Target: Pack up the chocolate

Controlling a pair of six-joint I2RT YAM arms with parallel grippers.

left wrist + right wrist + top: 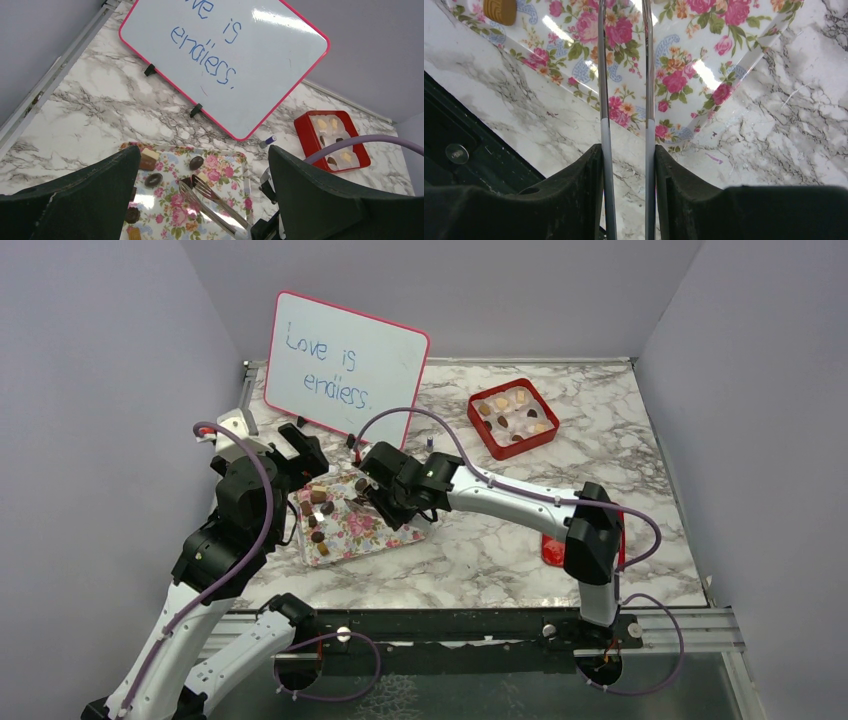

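Note:
Several chocolates point(318, 497) lie on the left half of the pink floral tray point(375, 532); more sit in the red box point(513, 418) at the back right. My right gripper point(385, 502) is shut on metal tongs point(215, 202), one arm against each finger point(589, 170). The tong tips rest on the tray around a small dark chocolate point(188, 181), with a pale one point(203, 176) beside it; whether it is pinched I cannot tell. My left gripper point(300, 455) hangs open and empty over the tray's back left corner. A tan chocolate point(500, 10) shows at the top left of the right wrist view.
A pink-framed whiteboard point(345, 365) with blue writing stands behind the tray. A small purple-capped marker point(429, 443) lies between board and red box. A red flat object point(552, 552) sits by the right arm's base. Grey walls enclose the marble table point(480, 540).

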